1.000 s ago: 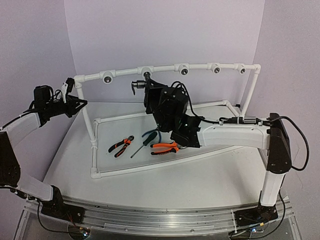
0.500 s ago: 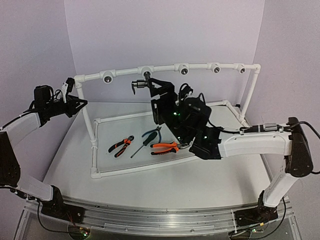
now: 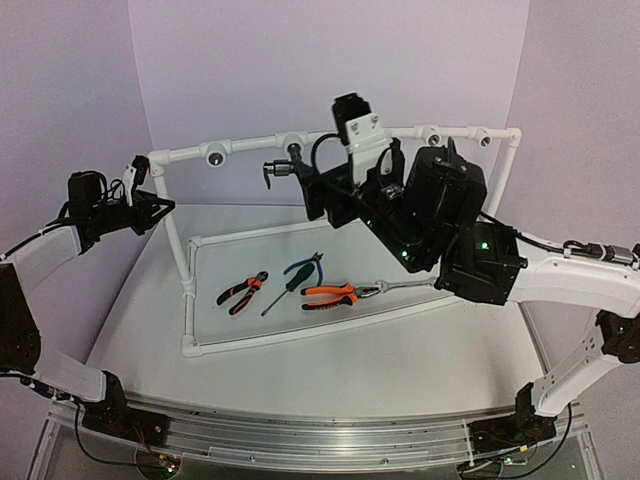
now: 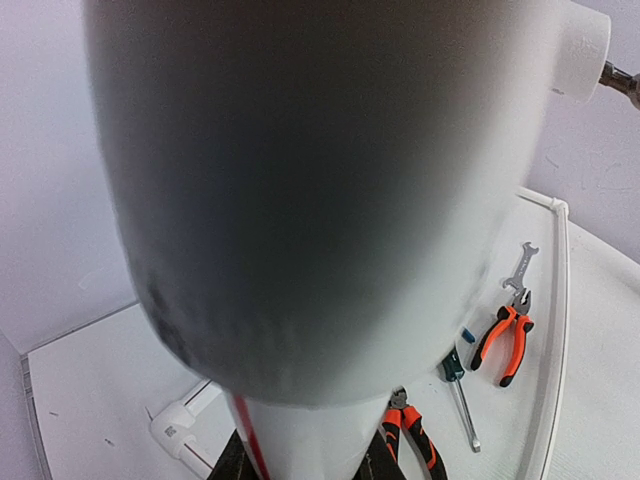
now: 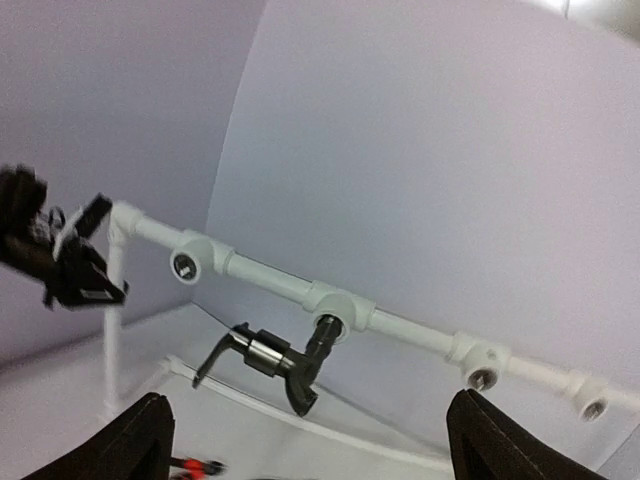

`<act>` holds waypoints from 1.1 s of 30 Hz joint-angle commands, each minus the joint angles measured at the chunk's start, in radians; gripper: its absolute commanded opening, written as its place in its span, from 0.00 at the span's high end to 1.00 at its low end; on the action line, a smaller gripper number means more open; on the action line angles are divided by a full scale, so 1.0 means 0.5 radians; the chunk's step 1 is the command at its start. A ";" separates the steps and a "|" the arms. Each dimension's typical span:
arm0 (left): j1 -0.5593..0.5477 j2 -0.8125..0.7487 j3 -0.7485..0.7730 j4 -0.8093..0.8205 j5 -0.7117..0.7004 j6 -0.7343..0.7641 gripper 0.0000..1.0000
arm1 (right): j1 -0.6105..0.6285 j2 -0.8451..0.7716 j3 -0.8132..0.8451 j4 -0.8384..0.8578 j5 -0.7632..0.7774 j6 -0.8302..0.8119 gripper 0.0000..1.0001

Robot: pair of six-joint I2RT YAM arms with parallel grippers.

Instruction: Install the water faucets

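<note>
Top view: the water faucet [image 3: 278, 169] hangs off a tee fitting [image 3: 293, 143] on the upper rail of the white pipe frame [image 3: 245, 149], toward 12 o'clock on the table [image 3: 330, 350]. Its long axis runs roughly 3 to 9 o'clock, lever end at 9. The right gripper [image 3: 320, 195] sits just beside it, with the faucet at about 10 o'clock from the jaws; I judge this the nearer arm. The left gripper [image 3: 150, 212] is at 9 o'clock against the frame's corner post, well apart from the faucet. Left wrist view: a blurred white pipe fills about half the picture, so I cannot tell whether the left jaws clamp it or merely stand around it; orange-handled pliers [image 4: 505, 340] show at 4 o'clock. Right wrist view: the two fingers [image 5: 130, 445] are spread with nothing between them, and are cut off at the bottom edge. The faucet lies ahead, centred between them but apart, stem up toward 1 o'clock into the tee socket, lever out to 9 o'clock. Whether the thread is fully seated cannot be made out.
</note>
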 commanded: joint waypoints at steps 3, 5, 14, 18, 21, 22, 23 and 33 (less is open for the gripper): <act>-0.065 -0.008 -0.008 -0.110 0.000 0.025 1.00 | 0.035 0.247 0.071 0.070 -0.022 -2.203 0.02; -0.066 -0.007 -0.001 -0.113 -0.002 0.031 1.00 | 0.028 0.321 0.141 0.071 -0.035 -2.442 0.02; -0.070 0.010 0.030 -0.129 -0.004 0.036 1.00 | -0.153 0.628 0.488 -0.066 -0.027 -2.686 0.10; -0.069 0.010 0.049 -0.142 -0.007 0.037 1.00 | -0.235 0.760 0.603 -0.109 -0.027 -2.742 0.13; -0.070 0.010 0.060 -0.155 -0.014 0.043 1.00 | -0.273 0.829 0.665 -0.117 -0.052 -2.756 0.19; -0.069 0.010 0.062 -0.158 -0.017 0.046 1.00 | -0.279 0.846 0.679 -0.122 -0.061 -2.757 0.22; -0.069 0.011 0.064 -0.159 -0.018 0.045 1.00 | -0.285 0.859 0.690 -0.122 -0.065 -2.757 0.26; -0.068 0.023 0.078 -0.154 -0.018 0.048 1.00 | -0.317 0.940 0.710 0.034 -0.014 -2.670 0.71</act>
